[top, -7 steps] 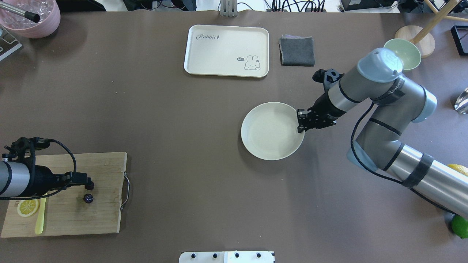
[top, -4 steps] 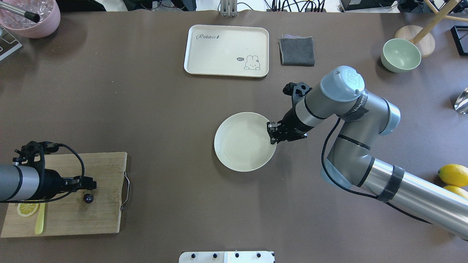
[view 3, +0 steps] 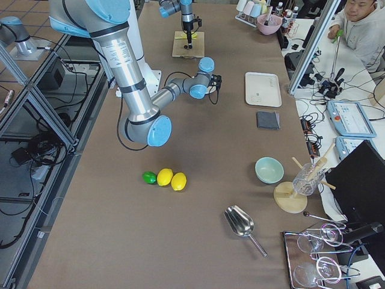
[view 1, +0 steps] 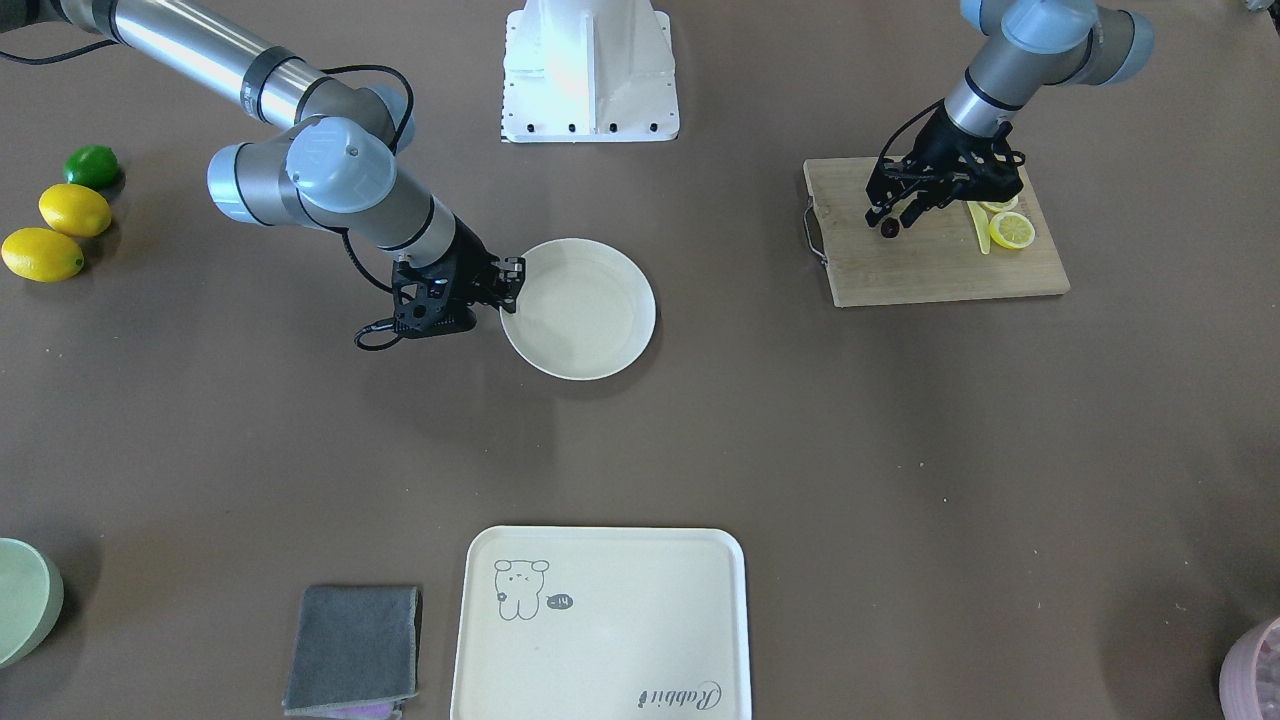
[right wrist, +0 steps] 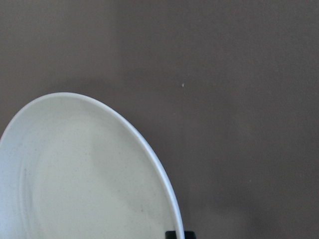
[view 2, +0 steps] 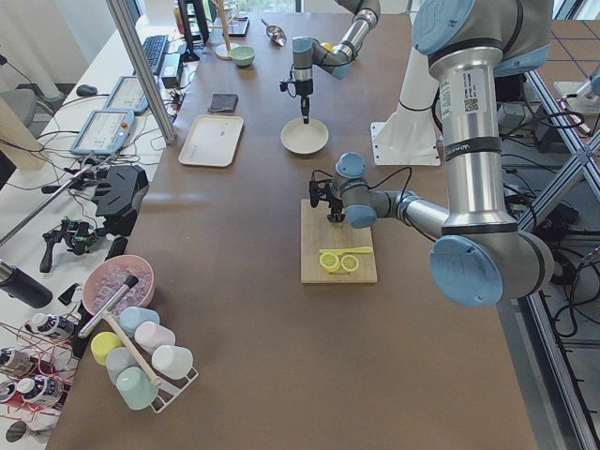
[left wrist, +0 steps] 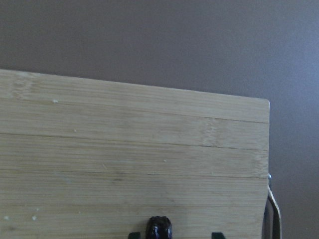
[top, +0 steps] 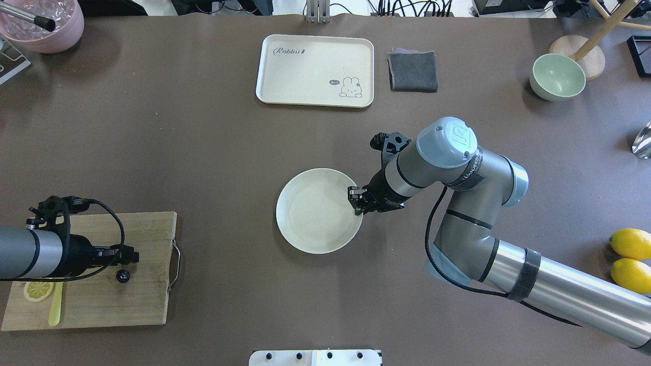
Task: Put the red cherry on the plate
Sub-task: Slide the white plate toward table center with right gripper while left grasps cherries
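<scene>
The red cherry (top: 122,276) lies on the wooden cutting board (top: 101,305) at the near left. One dark fruit (left wrist: 159,228) shows at the left wrist view's bottom edge. My left gripper (top: 133,256) hovers just over it, open, its two fingertips wide apart on either side of the fruit and not touching it. The cream-white plate (top: 315,213) sits mid-table. My right gripper (top: 356,198) is shut on the plate's right rim (right wrist: 149,149). In the front-facing view, the cherry (view 1: 889,229) sits below the left gripper (view 1: 893,213) and the plate (view 1: 585,310) is beside the right gripper (view 1: 507,280).
A lemon slice (top: 39,290) and a yellow-green knife (top: 55,305) lie on the board's left end. A cream tray (top: 315,71), grey cloth (top: 413,71) and green bowl (top: 557,77) stand at the back. Lemons (top: 630,243) lie far right, and a pink bowl (top: 43,23) stands far left.
My right gripper has dragged the plate leftward and nearer to the robot. My left gripper has shifted slightly right over the board and now hovers over the cherry.
</scene>
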`<state>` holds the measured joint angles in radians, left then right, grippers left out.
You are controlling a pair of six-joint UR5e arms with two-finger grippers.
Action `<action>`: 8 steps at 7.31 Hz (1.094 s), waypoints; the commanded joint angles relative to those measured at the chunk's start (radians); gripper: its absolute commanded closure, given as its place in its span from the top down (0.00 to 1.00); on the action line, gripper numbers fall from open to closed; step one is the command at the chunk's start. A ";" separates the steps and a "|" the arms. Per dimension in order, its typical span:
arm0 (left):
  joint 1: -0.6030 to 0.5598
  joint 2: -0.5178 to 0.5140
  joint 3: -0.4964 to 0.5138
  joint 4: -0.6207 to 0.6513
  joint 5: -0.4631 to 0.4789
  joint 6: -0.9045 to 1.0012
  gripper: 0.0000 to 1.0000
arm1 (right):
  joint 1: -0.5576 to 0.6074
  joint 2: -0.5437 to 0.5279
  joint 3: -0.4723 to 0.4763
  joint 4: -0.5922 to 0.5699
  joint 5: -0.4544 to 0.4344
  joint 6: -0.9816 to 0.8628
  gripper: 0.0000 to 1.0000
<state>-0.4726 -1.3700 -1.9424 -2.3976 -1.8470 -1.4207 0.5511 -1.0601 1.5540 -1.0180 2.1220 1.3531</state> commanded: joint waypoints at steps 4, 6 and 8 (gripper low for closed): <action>0.000 -0.003 0.013 0.000 0.000 0.000 0.35 | -0.016 0.008 0.000 0.006 -0.002 0.001 0.00; -0.001 -0.001 0.013 0.000 0.000 0.000 0.21 | -0.016 0.006 0.000 0.015 -0.022 0.006 0.98; -0.003 -0.004 0.010 0.000 -0.001 0.002 0.18 | -0.013 -0.001 0.009 0.016 -0.034 0.015 0.99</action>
<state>-0.4744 -1.3723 -1.9305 -2.3976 -1.8479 -1.4201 0.5360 -1.0567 1.5558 -1.0034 2.0945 1.3639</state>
